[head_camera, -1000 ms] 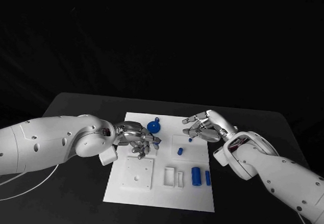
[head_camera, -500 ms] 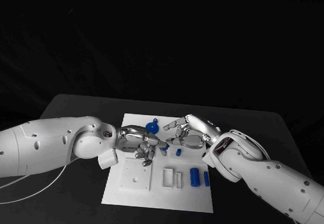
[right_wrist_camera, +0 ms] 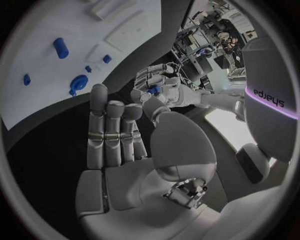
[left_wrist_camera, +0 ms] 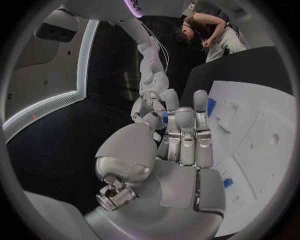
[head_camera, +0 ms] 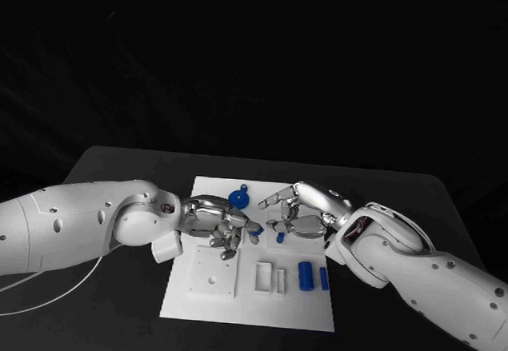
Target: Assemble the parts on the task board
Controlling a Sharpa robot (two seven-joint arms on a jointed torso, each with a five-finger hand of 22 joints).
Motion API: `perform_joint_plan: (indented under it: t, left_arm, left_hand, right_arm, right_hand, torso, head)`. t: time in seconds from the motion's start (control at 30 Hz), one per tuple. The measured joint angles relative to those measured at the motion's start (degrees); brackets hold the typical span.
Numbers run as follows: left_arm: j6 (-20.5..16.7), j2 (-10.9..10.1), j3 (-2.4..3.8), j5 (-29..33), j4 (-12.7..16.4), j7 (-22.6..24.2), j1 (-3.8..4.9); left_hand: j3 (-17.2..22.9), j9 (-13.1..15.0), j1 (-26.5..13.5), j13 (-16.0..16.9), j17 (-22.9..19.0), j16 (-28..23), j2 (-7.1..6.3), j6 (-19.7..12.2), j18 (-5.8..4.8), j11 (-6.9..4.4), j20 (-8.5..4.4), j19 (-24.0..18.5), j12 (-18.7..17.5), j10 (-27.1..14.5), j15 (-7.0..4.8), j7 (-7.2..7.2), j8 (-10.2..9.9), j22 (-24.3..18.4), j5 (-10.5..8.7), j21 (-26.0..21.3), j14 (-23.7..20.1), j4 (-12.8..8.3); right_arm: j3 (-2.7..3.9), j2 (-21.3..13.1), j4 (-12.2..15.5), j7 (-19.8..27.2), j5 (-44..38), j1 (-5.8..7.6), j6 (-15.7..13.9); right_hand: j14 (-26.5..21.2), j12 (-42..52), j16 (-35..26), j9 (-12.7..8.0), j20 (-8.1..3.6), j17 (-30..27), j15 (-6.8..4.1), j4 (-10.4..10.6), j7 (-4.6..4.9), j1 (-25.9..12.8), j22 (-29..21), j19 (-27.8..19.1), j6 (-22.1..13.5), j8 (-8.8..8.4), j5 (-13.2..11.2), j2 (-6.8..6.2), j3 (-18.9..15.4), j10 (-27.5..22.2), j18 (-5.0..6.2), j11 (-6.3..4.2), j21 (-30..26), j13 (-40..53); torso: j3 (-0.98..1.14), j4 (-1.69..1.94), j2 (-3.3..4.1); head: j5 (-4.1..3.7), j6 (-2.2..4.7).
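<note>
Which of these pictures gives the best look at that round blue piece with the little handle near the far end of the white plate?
The right wrist view: the round blue part lies in plain sight on the task board, its disc and stub unobstructed. In the head view it is small and partly crowded by the left hand. In the left wrist view I cannot pick it out with confidence.

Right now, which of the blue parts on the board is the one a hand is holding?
The small blue part pinched in the left hand; the round one and the cylinder lie loose on the task board.

Black table [head_camera: 128,168] stands against a dark backdrop.
</note>
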Motion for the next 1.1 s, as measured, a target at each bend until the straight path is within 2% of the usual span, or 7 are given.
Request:
perform_joint_plan:
  t: [0.1,0.3,0.53,0.67,0.8,1.03,1.1]
  left_arm:
    - [-0.02,-0.06,0.0,-0.75,-0.18,-0.07,0.01]
    - [-0.07,-0.09,0.0,-2.36,-0.26,-0.28,0.01]
    - [-0.26,-0.06,0.01,-3.71,-0.26,-0.47,0.01]
    - [-0.62,-0.06,0.01,-4.26,-0.23,-0.55,0.02]
    - [-1.12,-0.08,0.01,-4.71,-0.23,-0.63,0.03]
    - [-2.46,-0.16,0.01,-5.74,-0.23,-0.87,0.05]
    - [-2.82,-0.16,0.01,-6.0,-0.21,-0.93,0.05]
  left_hand:
    - [0.0,0.06,0.0,0.0,0.0,0.0,0.0,0.0,0.0,0.0,0.0,0.0,0.0,0.0,0.0,0.0,0.01,0.0,0.0,0.0,0.0,0.0]
    - [0.0,0.41,-0.01,0.0,0.0,0.0,-0.01,-0.2,0.0,0.0,0.0,0.0,0.0,0.0,0.0,-0.19,0.34,-0.01,0.0,0.0,0.0,0.0]
    - [0.0,0.65,0.0,0.0,0.01,0.0,0.0,-0.4,0.0,0.01,0.0,0.0,0.0,0.01,0.0,-0.4,0.88,-0.01,-0.01,0.0,0.0,0.0]
    - [0.0,0.81,0.01,0.01,-0.04,0.0,0.01,-0.41,0.0,0.01,0.0,0.0,0.0,0.01,0.0,-0.4,1.0,-0.01,-0.37,0.0,0.0,0.0]
    - [0.0,0.93,0.36,0.01,-0.1,0.0,-0.15,-0.64,0.0,0.01,0.0,0.0,0.0,0.01,0.0,-0.64,1.56,-0.02,-1.0,0.0,0.0,0.0]
    - [0.0,1.77,0.85,0.08,-0.23,0.0,-0.52,-1.46,0.0,0.02,0.0,0.0,0.0,0.01,0.01,-1.45,4.16,-0.02,-1.59,0.0,0.0,0.0]
    - [0.0,1.78,1.09,0.16,-0.22,0.0,-0.75,-1.73,0.0,0.02,0.0,0.0,0.0,0.01,0.0,-1.73,5.08,-0.02,-2.7,0.0,0.0,0.0]
  right_arm:
    - [0.0,-0.39,0.34,-0.16,0.32,0.0,0.48]
    - [0.0,-0.7,0.68,-0.28,1.54,0.0,1.66]
    - [-0.01,-0.73,1.05,-0.3,3.07,0.0,3.25]
    - [-0.02,-0.71,1.14,-0.3,3.83,0.0,4.2]
    - [-0.04,-0.74,1.2,-0.31,4.48,0.0,5.0]
    - [-0.09,-0.91,1.21,-0.32,5.77,0.0,6.63]
    - [-0.12,-0.91,1.22,-0.32,6.12,0.0,7.07]
  right_hand:
    - [-0.41,1.65,2.32,0.0,0.11,0.0,0.13,0.03,0.05,0.0,1.81,-0.11,0.27,0.0,0.2,0.0,0.26,0.01,0.75,0.0,0.19,1.39]
    - [-0.68,3.39,5.14,0.0,0.2,0.0,0.26,0.05,0.05,-0.24,4.17,-0.2,0.27,0.0,0.56,-0.24,0.28,0.02,0.79,0.0,0.06,2.84]
    - [-0.68,5.2,7.5,0.0,0.22,-0.01,0.26,0.09,0.05,-0.32,5.36,-0.18,0.27,0.0,0.08,-0.29,-4.52,0.24,0.79,0.21,-1.43,4.31]
    - [-0.88,5.67,8.18,0.0,0.49,-0.01,0.46,0.12,0.05,-0.59,6.03,0.16,0.27,0.0,-0.57,0.78,-7.36,0.24,0.78,0.21,-2.59,4.66]
    - [-1.03,6.5,8.95,0.0,0.57,-0.01,0.61,0.3,0.05,-0.91,6.55,0.62,0.27,0.0,-1.45,1.28,-10.03,0.24,0.78,0.21,-3.39,5.08]
    - [-1.22,7.38,10.11,0.0,0.72,-0.09,0.81,0.13,-0.16,-0.44,8.18,1.16,0.05,0.0,-1.45,2.46,-13.94,0.43,0.78,0.4,-4.59,5.67]
    - [-1.23,7.38,10.22,0.0,0.72,-0.21,0.82,0.07,-0.16,-0.46,8.52,1.17,0.05,0.0,-1.17,2.45,-14.26,0.23,0.78,0.61,-4.86,5.67]
  torso:
    - [0.0,0.01,0.0]
    - [0.0,0.03,0.0]
    - [-0.07,0.06,-0.01]
    - [-0.08,0.09,-0.01]
    - [-0.09,0.09,-0.01]
    - [-0.07,0.06,-0.01]
    - [-0.03,0.05,-0.01]
  head:
    - [0.02,0.01]
    - [0.07,-0.12]
    - [0.12,-0.21]
    - [0.19,-0.25]
    - [0.28,-0.3]
    - [0.4,-0.41]
    - [0.42,-0.42]
